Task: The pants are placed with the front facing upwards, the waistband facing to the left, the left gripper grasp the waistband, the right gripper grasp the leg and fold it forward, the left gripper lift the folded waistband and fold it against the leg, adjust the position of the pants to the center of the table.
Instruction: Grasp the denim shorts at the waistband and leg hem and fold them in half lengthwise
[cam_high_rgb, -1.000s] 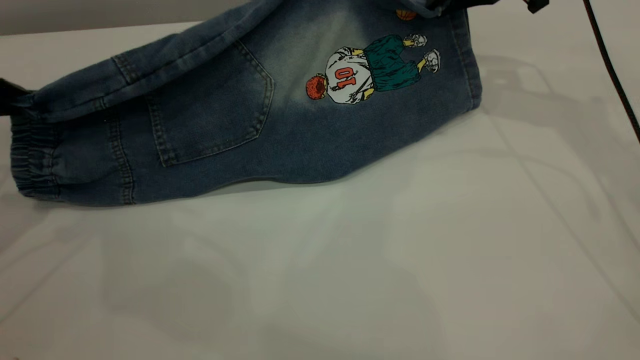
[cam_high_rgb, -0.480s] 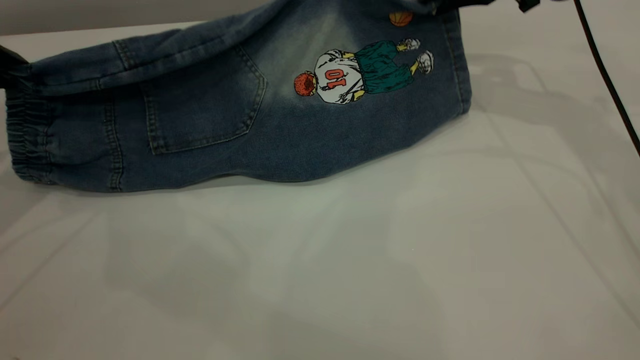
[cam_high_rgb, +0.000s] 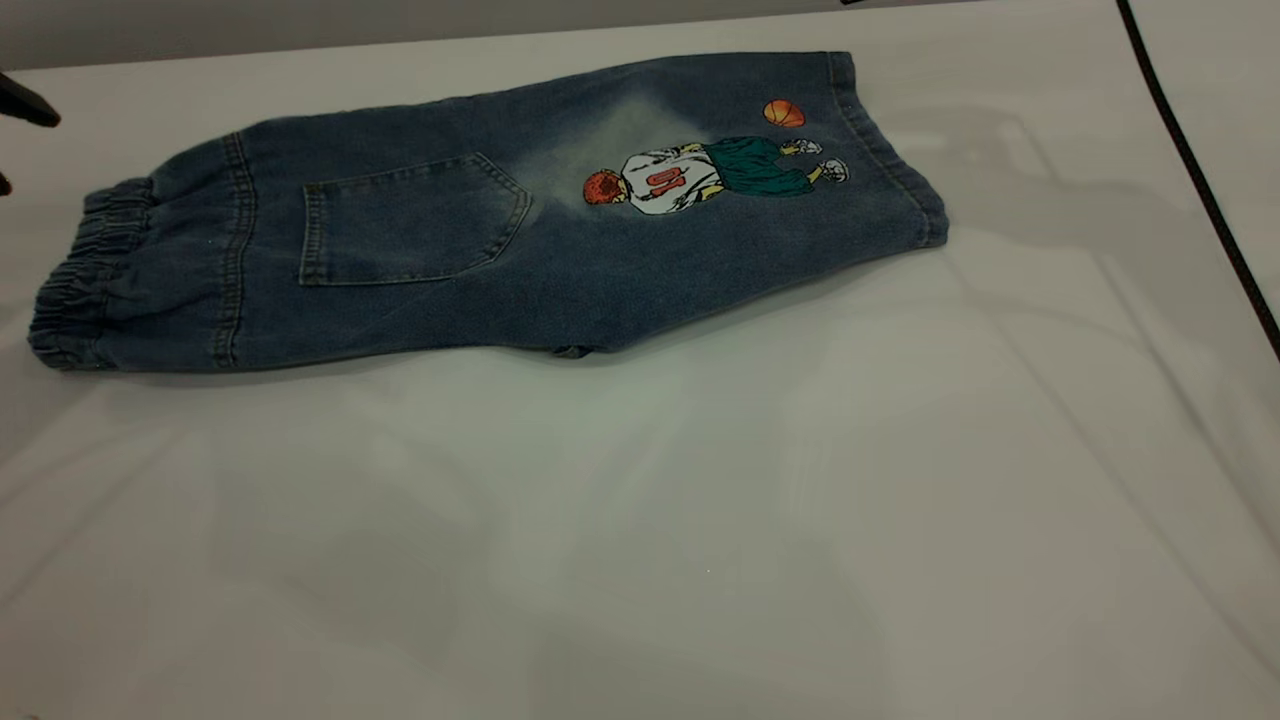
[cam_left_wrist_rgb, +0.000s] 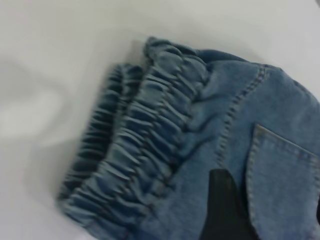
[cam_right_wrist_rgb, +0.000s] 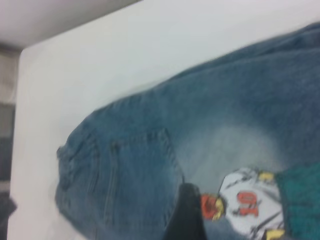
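Blue denim pants (cam_high_rgb: 480, 230) lie flat on the far left part of the white table (cam_high_rgb: 700, 520), waistband (cam_high_rgb: 75, 290) at the left and the leg (cam_high_rgb: 800, 170) with the cartoon player at the right. Both grippers are off the cloth. I cannot tell if the left gripper (cam_left_wrist_rgb: 225, 210) or the right gripper (cam_right_wrist_rgb: 186, 215) has its fingers spread or pressed together.
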